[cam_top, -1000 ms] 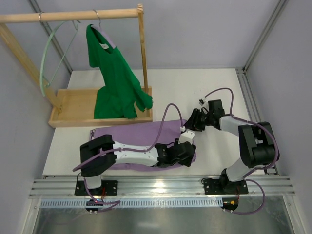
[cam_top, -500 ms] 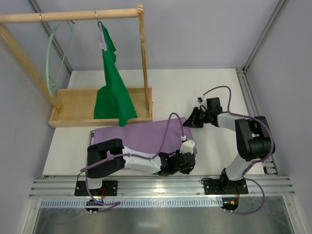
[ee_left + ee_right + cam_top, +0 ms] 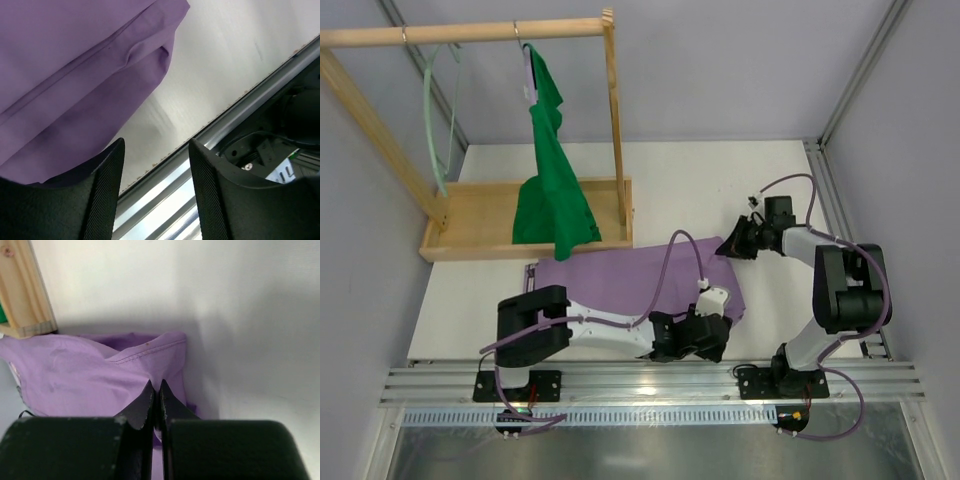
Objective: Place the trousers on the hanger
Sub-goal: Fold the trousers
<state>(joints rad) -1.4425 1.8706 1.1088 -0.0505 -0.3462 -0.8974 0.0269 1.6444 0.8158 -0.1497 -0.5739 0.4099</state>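
Note:
The lilac trousers lie flat on the white table in front of the wooden rack. My right gripper is shut on their right corner; in the right wrist view the closed tips pinch a fold of the purple fabric. My left gripper is at the trousers' near right edge, open, with nothing between the fingers; the fabric lies beyond and to the left of them. The mint-green hanger hangs on the wooden rail at the far left, apart from both grippers.
A wooden rack with a top rail and a base tray stands at the back left. A bright green top hangs on it from a metal-hooked hanger. An aluminium rail runs along the table's near edge.
The trousers have slid to the right, pulled by my right gripper. My left gripper has also moved towards the table's near edge. The green top and the mint hanger have swung edge-on.

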